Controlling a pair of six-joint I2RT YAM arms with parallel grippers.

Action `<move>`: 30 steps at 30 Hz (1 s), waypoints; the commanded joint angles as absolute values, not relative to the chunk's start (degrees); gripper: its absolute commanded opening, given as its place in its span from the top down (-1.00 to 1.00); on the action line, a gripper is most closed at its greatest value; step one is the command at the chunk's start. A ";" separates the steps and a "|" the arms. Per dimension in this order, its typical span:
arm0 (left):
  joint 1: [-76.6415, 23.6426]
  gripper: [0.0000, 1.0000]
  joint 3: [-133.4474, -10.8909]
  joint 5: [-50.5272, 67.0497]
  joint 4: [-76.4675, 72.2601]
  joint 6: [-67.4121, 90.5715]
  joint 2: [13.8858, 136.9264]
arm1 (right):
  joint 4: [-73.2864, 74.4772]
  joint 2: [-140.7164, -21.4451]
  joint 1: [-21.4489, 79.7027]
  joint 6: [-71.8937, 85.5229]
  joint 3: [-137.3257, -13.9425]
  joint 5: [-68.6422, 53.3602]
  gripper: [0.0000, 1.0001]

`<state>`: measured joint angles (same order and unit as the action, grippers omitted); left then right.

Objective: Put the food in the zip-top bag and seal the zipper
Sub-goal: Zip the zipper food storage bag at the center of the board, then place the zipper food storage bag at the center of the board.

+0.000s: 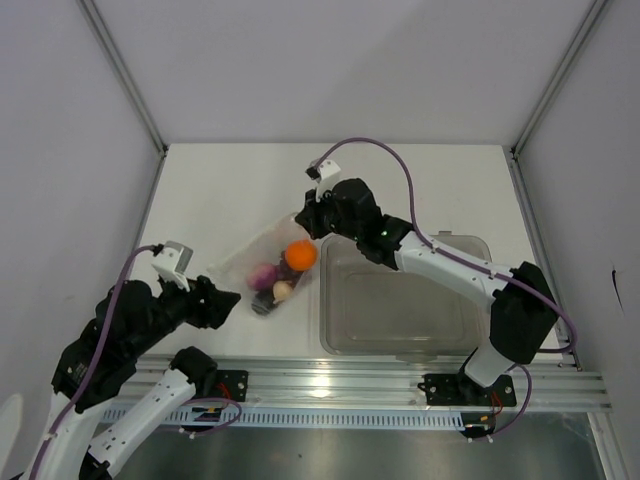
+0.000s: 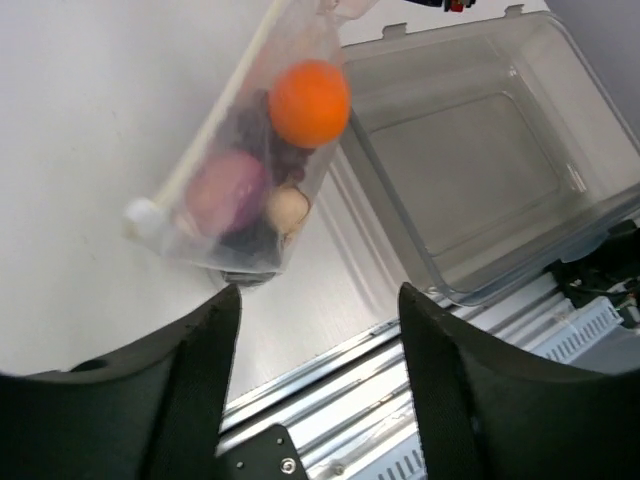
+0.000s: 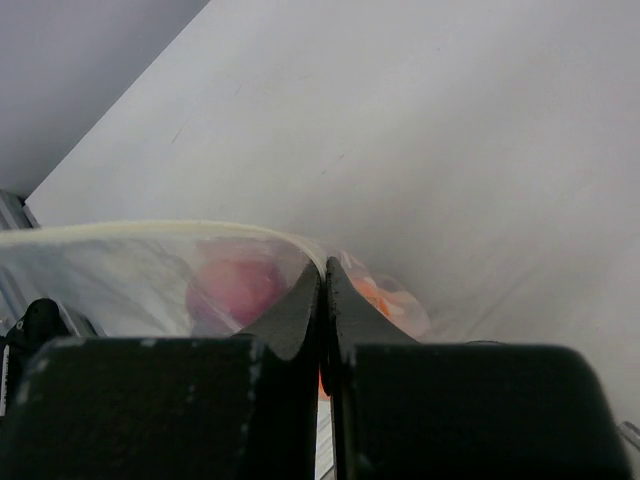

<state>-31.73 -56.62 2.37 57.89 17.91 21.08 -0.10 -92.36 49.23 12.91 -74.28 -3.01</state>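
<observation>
The zip-top bag (image 1: 268, 262) hangs from my right gripper above the white table (image 1: 230, 190), just beside the left wall of the rigid clear tub (image 1: 400, 300), and it hangs slanted between my two grippers. Inside the bag I see the orange ball (image 2: 310, 102) near the far end, under it the dark red grape bunch (image 2: 285, 155), then the purple round fruit (image 2: 228, 190) and the small beige lump (image 2: 288, 208) side by side, and the small blackish lump (image 2: 250, 240) at the near end. I see nothing inside the tub. The bag is soft, transparent and a little wrinkled, so the pieces show through it with blurred edges. The zipper (image 2: 215, 115) is a pale strip along the long edge that faces away from the tub; I cannot tell if it is closed on its whole length. My right gripper (image 3: 322, 290) has its jaws pressed together on the far corner of the bag, where the pale strip ends, and this corner is lifted high. My left gripper (image 2: 318, 300) has its jaws spread apart, just near the near end of the bag, and its fingers (image 2: 200, 370) do not touch the bag.
</observation>
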 commanded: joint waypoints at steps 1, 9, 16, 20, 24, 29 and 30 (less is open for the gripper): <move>-31.55 -0.46 -57.21 -4.03 55.02 20.48 20.30 | -3.60 -92.99 48.96 13.27 -78.04 -0.53 1.00; -31.47 -0.99 -59.33 -6.87 52.65 19.51 17.14 | -1.15 -100.18 48.61 12.92 -87.00 -0.18 1.00; -31.55 -0.99 -56.78 -1.06 49.92 19.95 13.89 | 4.39 -112.84 47.02 12.75 -100.54 -0.26 1.00; -31.47 -0.99 -55.38 -0.44 50.27 20.04 14.68 | 6.67 -121.00 45.71 13.36 -107.39 -0.44 1.00; -31.47 -0.99 -54.23 1.41 48.96 20.57 15.38 | 8.08 -127.60 44.30 15.20 -116.08 -0.44 1.00; -31.55 -0.99 -53.09 4.21 46.76 21.53 16.87 | 10.01 -134.02 42.72 17.75 -123.21 4.74 0.67; -31.55 -0.99 -53.26 4.48 46.50 21.45 17.31 | 10.02 -135.34 42.54 18.10 -123.92 4.83 0.41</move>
<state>-31.73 -53.36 1.74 49.95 20.14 15.46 8.67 -132.97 43.51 16.14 -119.17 1.32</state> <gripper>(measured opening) 0.994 0.244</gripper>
